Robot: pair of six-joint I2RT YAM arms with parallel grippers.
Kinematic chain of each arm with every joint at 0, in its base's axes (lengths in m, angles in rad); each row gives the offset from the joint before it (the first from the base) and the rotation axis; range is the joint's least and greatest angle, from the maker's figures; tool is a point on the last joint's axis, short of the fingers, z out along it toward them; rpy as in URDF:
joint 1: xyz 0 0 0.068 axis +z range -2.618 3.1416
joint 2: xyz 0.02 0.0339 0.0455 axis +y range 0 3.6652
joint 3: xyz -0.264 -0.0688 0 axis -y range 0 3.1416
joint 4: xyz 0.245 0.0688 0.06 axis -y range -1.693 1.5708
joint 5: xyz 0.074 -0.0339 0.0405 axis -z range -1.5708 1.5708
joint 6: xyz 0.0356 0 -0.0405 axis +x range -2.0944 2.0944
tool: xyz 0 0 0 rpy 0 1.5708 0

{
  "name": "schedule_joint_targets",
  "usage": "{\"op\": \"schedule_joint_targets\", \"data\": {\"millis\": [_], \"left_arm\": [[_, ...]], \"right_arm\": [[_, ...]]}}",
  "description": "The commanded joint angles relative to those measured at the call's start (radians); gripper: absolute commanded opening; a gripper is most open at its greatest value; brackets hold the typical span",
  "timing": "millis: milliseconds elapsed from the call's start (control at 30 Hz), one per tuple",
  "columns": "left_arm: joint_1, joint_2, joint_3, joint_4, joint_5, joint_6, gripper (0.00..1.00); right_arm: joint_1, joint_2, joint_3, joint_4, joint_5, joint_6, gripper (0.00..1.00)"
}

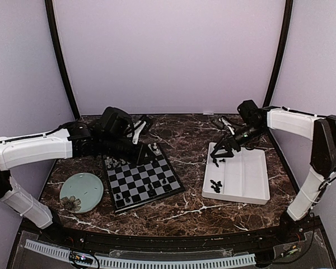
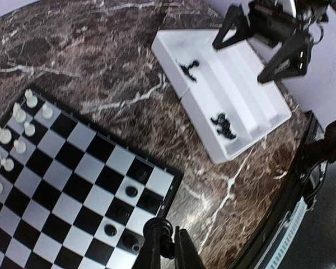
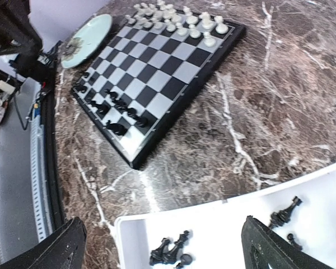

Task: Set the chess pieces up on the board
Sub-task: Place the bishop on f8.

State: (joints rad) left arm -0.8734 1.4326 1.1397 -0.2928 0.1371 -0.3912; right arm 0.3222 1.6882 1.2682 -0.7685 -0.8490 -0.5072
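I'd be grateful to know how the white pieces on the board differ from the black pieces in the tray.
The white pieces stand upright in tidy rows along one edge of the board, while the black pieces lie tumbled in loose clusters in the tray. The white pieces are cream-coloured and the tray's pieces are black. Both are tiny chessmen.

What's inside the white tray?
Two little bunches of black chess pieces. The right gripper hovers above the far end, hiding a bit of tray in the top view.
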Motion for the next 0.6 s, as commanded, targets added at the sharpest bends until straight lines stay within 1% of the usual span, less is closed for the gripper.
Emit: {"op": "schedule_joint_targets", "data": {"millis": [0, 100, 200, 267, 400, 567], "left_arm": [[-0.048, -0.041, -0.079, -0.158, -0.064, 0.068, 0.05], [-0.083, -0.040, -0.110, -0.212, -0.105, 0.071, 0.05], [-0.100, -0.049, -0.148, -0.232, -0.123, 0.046, 0.04], [-0.105, -0.067, -0.182, -0.235, -0.158, 0.021, 0.04], [-0.107, -0.121, -0.245, -0.210, -0.180, -0.008, 0.04], [-0.107, -0.088, -0.272, -0.184, -0.172, -0.004, 0.04]], "right_arm": [[0.003, -0.021, -0.004, 0.132, 0.160, 0.079, 0.98], [0.005, -0.016, 0.006, 0.118, 0.167, 0.077, 0.98], [0.009, -0.015, 0.008, 0.107, 0.168, 0.073, 0.98], [0.012, -0.015, 0.005, 0.105, 0.172, 0.069, 0.98], [0.017, -0.015, -0.004, 0.109, 0.174, 0.070, 0.98], [0.031, 0.008, 0.020, 0.094, 0.177, 0.065, 0.98]]}}
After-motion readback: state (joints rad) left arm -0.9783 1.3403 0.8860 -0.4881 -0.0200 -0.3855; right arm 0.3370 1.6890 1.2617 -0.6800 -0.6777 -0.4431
